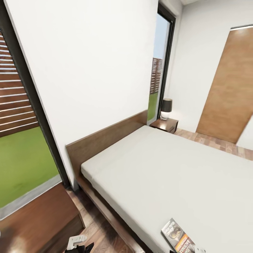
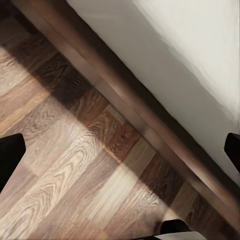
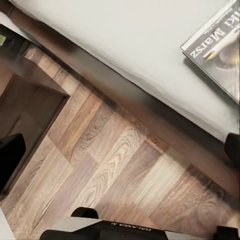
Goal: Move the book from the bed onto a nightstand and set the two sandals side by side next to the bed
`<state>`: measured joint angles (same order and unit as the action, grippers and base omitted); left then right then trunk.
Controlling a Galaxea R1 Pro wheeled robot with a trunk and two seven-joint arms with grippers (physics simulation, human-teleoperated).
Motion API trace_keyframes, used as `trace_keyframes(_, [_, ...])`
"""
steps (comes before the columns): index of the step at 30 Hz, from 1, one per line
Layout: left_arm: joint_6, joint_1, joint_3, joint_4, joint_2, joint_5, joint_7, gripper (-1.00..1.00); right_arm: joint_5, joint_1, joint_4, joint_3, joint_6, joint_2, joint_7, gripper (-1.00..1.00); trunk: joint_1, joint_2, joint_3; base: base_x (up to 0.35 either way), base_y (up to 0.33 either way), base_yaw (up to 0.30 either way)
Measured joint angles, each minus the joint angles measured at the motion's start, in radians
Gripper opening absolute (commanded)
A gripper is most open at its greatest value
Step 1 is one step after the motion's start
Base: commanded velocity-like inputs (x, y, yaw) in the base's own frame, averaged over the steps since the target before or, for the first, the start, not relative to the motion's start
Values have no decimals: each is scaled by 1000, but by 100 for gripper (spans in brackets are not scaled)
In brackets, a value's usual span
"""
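The book (image 1: 177, 237), a thin paperback with a dark cover and an orange band, lies flat near the mattress edge of the bed (image 1: 168, 175); the right wrist view catches its corner (image 3: 218, 46). One nightstand (image 1: 38, 216) stands close by at the head of the bed, and its side shows in the right wrist view (image 3: 27, 100). The other nightstand (image 1: 165, 124) is beyond the bed. My left gripper (image 2: 120, 152) is open over the plank floor beside the bed frame (image 2: 125, 100). My right gripper (image 3: 120, 152) is open above the floor, short of the book. The sandals are out of view.
A dark-shaded lamp (image 1: 166, 108) stands on the far nightstand. A brown wooden door (image 1: 230, 88) is on the right wall, and a tall window (image 1: 17, 133) is on the left. A strip of wood floor (image 1: 102, 232) runs between the near nightstand and the bed.
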<state>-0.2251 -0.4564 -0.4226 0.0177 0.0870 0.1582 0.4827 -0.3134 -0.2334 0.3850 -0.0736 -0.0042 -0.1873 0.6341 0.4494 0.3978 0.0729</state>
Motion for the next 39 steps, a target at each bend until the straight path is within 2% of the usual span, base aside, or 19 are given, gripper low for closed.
trace_keyframes(39, [0, 0, 0, 0, 0, 0, 0, 100, 0, 0, 0, 1, 0, 0, 0, 100, 0, 0, 0, 0, 0, -300])
